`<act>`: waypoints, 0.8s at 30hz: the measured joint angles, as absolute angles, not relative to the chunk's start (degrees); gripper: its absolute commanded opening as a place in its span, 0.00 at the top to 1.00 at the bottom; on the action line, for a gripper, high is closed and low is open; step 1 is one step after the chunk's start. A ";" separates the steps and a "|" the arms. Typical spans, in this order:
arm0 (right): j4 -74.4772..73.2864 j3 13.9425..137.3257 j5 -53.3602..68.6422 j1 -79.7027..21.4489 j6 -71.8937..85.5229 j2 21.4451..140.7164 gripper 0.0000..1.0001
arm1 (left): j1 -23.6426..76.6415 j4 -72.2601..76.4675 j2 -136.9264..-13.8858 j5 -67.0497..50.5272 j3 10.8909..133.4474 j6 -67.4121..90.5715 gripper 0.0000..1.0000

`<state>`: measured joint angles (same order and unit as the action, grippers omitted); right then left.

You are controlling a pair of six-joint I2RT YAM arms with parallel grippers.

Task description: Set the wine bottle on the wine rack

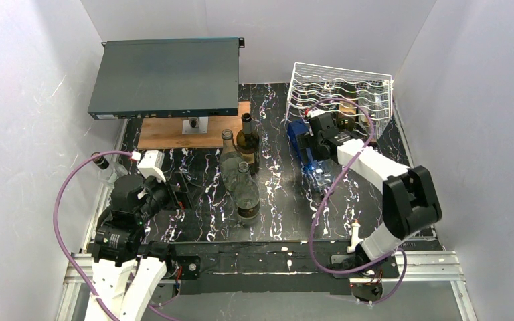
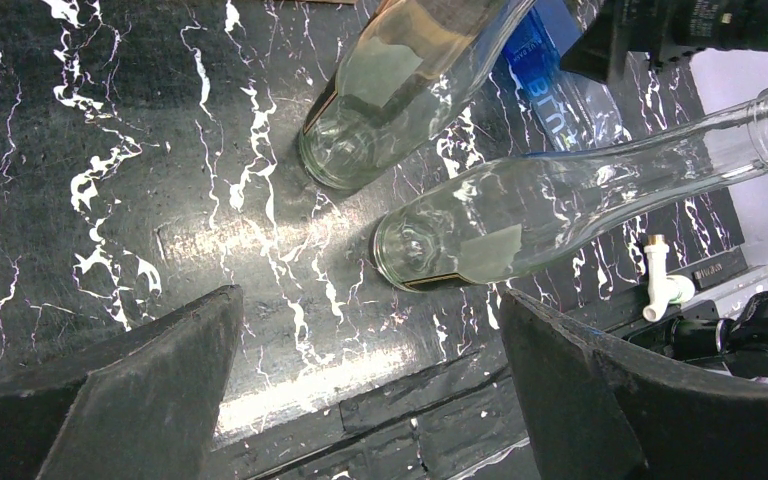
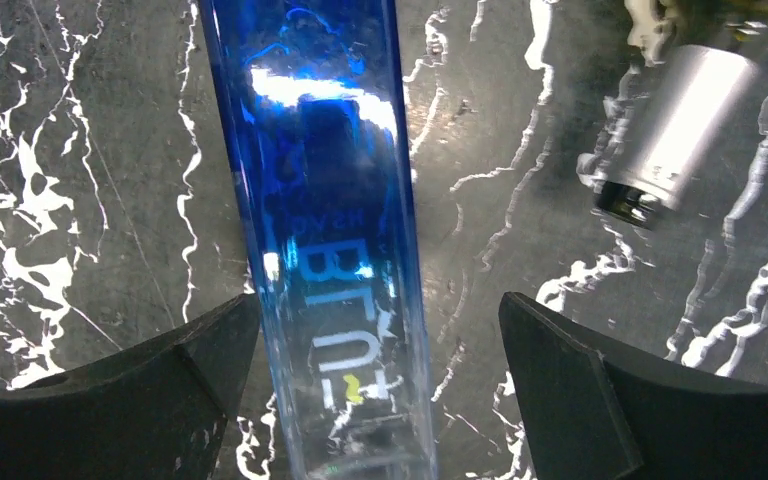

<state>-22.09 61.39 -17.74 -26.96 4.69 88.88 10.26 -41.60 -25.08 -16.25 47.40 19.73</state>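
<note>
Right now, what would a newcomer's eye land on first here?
The blue bottle lying flat on the black marbled table, right of centre, with the right gripper open astride it. Behind it, at back right, the white wire rack holds two bottles. Three upright bottles cluster mid-table, and a dark flat metal box sits back left.

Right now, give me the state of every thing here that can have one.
Blue bottle, lying on the table, not gripped.
Right end effector, open, straddling the blue bottle.
Left end effector, open, empty.
Wine rack, holding two bottles.
Dark wine bottle, upright on the table.
Clear bottles, upright on the table.
</note>
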 measured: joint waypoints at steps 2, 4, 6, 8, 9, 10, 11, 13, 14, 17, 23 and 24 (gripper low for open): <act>-21.78 62.74 -16.53 -26.15 4.47 91.98 0.02 | 10.26 -41.58 -25.19 -16.25 47.40 19.70 0.01; -20.80 63.35 -14.92 -25.98 4.29 94.24 0.05 | 10.26 -41.60 -25.32 -16.23 47.40 19.73 0.01; -20.36 63.37 -13.26 -25.96 4.34 95.72 0.11 | 10.26 -41.60 -25.34 -16.05 47.40 19.73 0.01; -19.73 63.37 -11.99 -25.96 4.58 97.10 0.18 | 10.26 -41.60 -25.34 -15.79 47.40 19.75 0.01; -19.51 63.44 -11.68 -26.00 4.58 97.95 0.18 | 10.26 -41.60 -25.34 -15.64 47.40 19.75 0.01; -19.46 63.46 -11.53 -26.00 4.60 98.48 0.18 | 10.26 -41.60 -25.36 -15.62 47.40 19.75 0.01; -19.44 63.53 -11.38 -26.00 4.82 98.85 0.18 | 10.26 -41.60 -25.39 -15.57 47.40 19.75 0.01; -19.03 63.53 -10.76 -25.91 5.26 99.57 0.19 | 10.26 -41.60 -25.61 -15.57 47.40 19.75 0.01; -18.74 63.53 -10.70 -25.87 5.54 99.85 0.21 | 10.26 -41.60 -25.80 -15.55 47.40 19.75 0.01; -17.80 63.53 -10.72 -25.87 6.81 100.51 0.23 | 10.26 -41.60 -26.04 -15.35 47.40 19.79 0.01; -15.70 63.53 -11.14 -25.87 10.57 102.83 0.33 | 10.26 -41.63 -25.74 -14.76 47.40 19.97 0.01; -15.64 63.55 -11.14 -25.89 10.83 102.85 0.36 | 10.26 -41.63 -25.74 -14.74 47.40 19.97 0.01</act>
